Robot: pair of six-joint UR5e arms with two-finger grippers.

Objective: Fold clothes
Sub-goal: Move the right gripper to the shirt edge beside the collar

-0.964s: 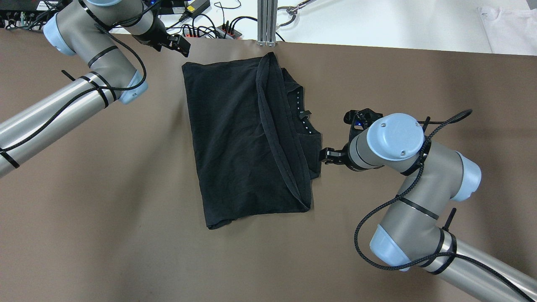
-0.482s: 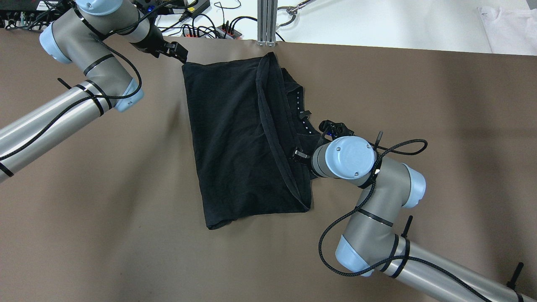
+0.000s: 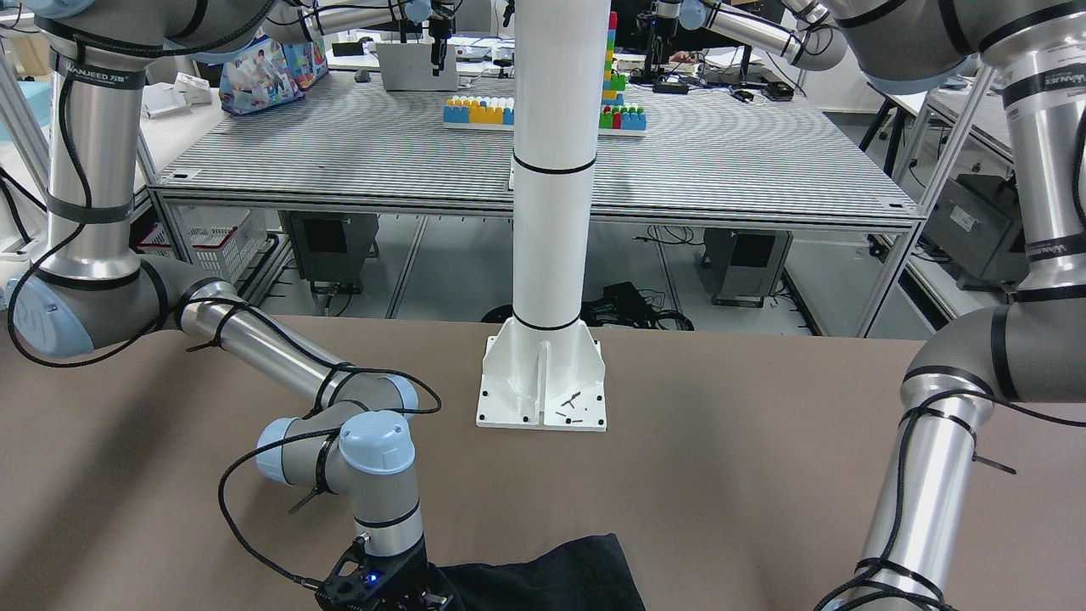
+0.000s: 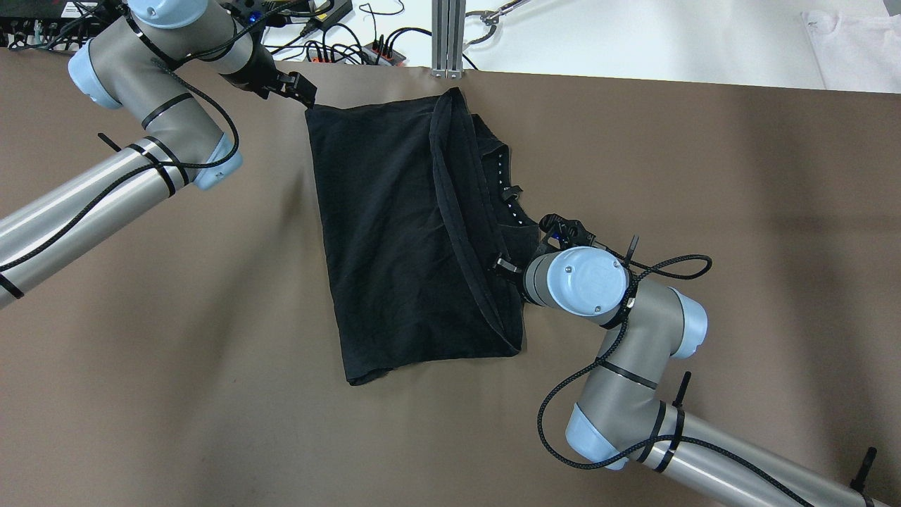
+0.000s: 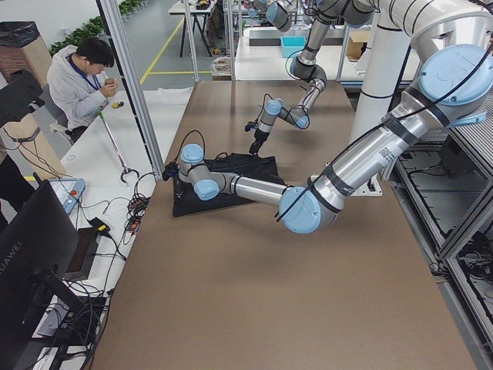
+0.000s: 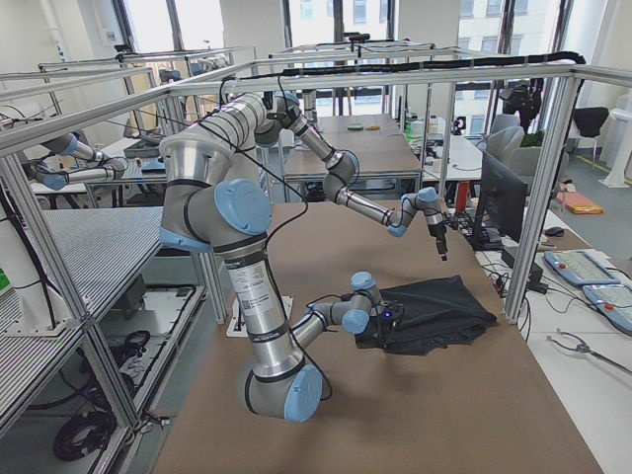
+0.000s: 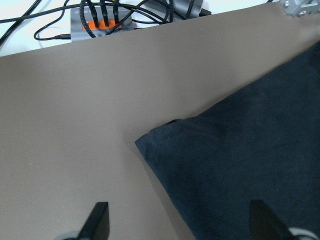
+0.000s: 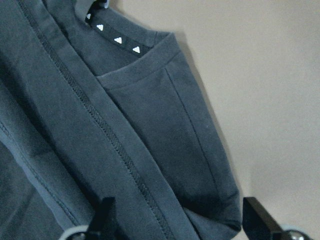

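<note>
A thin black fabric garment (image 4: 394, 232) lies folded on the matte brown table (image 4: 211, 394). The left end effector (image 4: 299, 88) sits at the garment's far corner, its black tip well above the cloth there; its jaws cannot be read from this angle. The right end effector (image 4: 508, 267) is over the opposite edge, mostly hidden by its own grey and pale-blue wrist. Just beyond that end effector, a thick hemmed edge (image 4: 457, 232) runs the length of the garment, and a black neckband with small white marks (image 4: 505, 184) shows beside it. Well beyond the left end effector lie a grey power strip with black cables (image 4: 380, 51) and a ribbed aluminium post (image 4: 448, 35).
</note>
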